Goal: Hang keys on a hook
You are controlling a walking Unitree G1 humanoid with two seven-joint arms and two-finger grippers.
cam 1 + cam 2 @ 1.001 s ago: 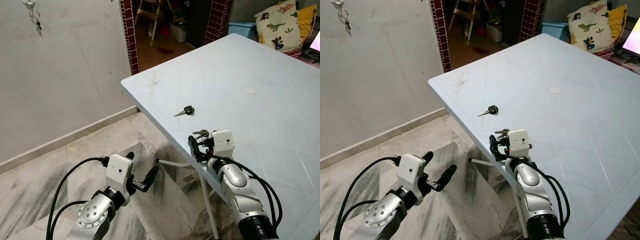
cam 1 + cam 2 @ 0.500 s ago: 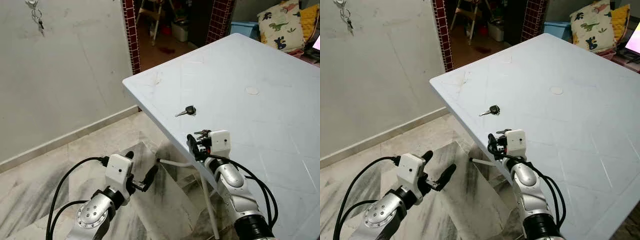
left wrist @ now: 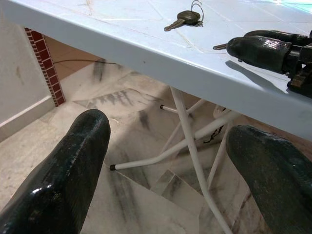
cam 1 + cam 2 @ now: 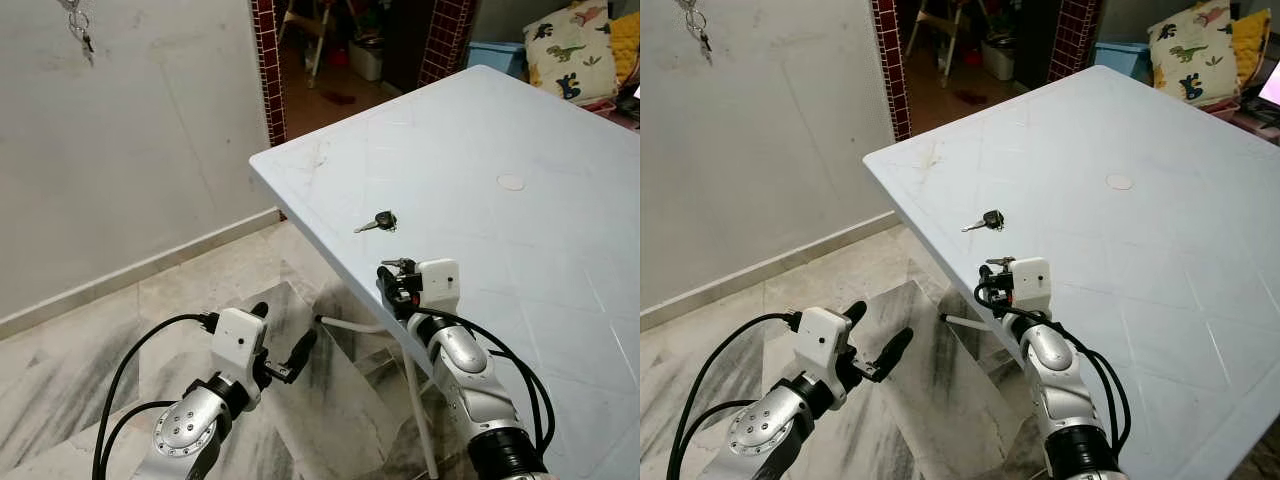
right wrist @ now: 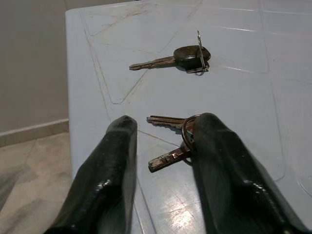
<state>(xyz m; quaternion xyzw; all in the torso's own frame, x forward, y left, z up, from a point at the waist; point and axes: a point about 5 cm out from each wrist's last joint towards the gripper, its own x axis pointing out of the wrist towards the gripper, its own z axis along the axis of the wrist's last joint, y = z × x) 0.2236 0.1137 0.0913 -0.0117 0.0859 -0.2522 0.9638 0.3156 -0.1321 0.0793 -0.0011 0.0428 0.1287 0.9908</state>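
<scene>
From the left eye view, a pale blue table (image 4: 520,130) stood beside a white wall (image 4: 130,150), and everything else can be placed from that table. A black-headed key (image 4: 377,221) lay on its top near the edge that faced the wall. Closer to the robot along that same edge, the right gripper (image 4: 393,284) rested at the table's rim with a small bunch of keys (image 4: 400,265) at its fingertips. The left gripper (image 4: 283,355) hung over the marble floor (image 4: 90,360), off the table's side and slightly higher than its top. High on the wall, well apart from the table, another set of keys (image 4: 80,22) hung from a hook.

In the left wrist view, the left gripper's two fingers (image 3: 73,165) were spread wide apart with nothing between them, off the table's edge and before its white legs (image 3: 192,146).

In the right wrist view, the right gripper (image 5: 163,129) was parted, holding nothing, its fingers straddling the bunch of keys (image 5: 170,139) on the tabletop; one finger touched or overlapped the ring. The black-headed key (image 5: 183,57) lay farther in on the table.
</scene>
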